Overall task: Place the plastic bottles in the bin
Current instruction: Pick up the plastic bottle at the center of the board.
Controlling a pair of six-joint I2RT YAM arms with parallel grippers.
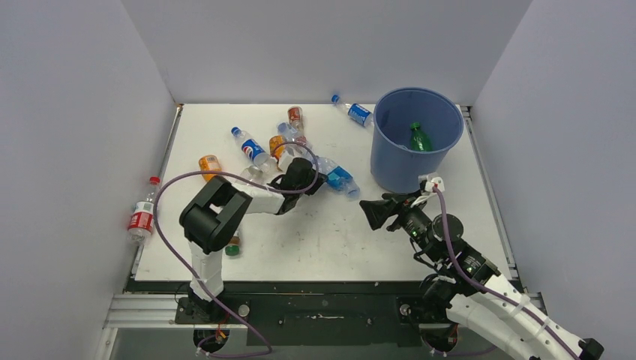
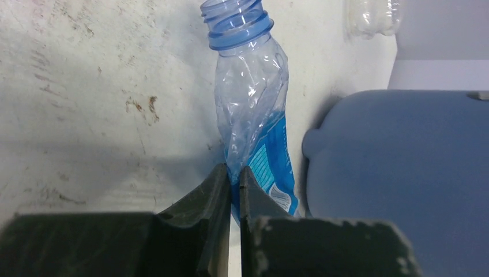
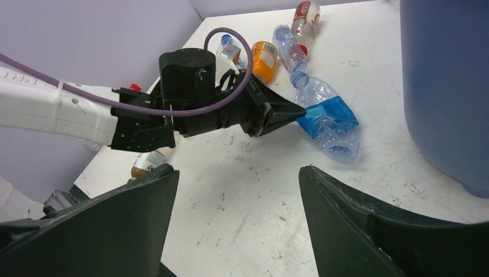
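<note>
While right jaws gape, left jaws pinch the crushed clear bottle (image 2: pixel 254 109).

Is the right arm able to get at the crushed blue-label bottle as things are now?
Probably not cleanly: the left gripper is shut on the crushed bottle, though bare table lies between it and the open right gripper.

Showed a large round blue plastic bin (image 1: pixel 390 150), unpatterned; a small green plastic bottle (image 1: pixel 419 138); a crumpled clear plastic bottle (image 2: pixel 254 98) with a blue-and-white printed label; a brown-flecked white table (image 1: pixel 322 232).
</note>
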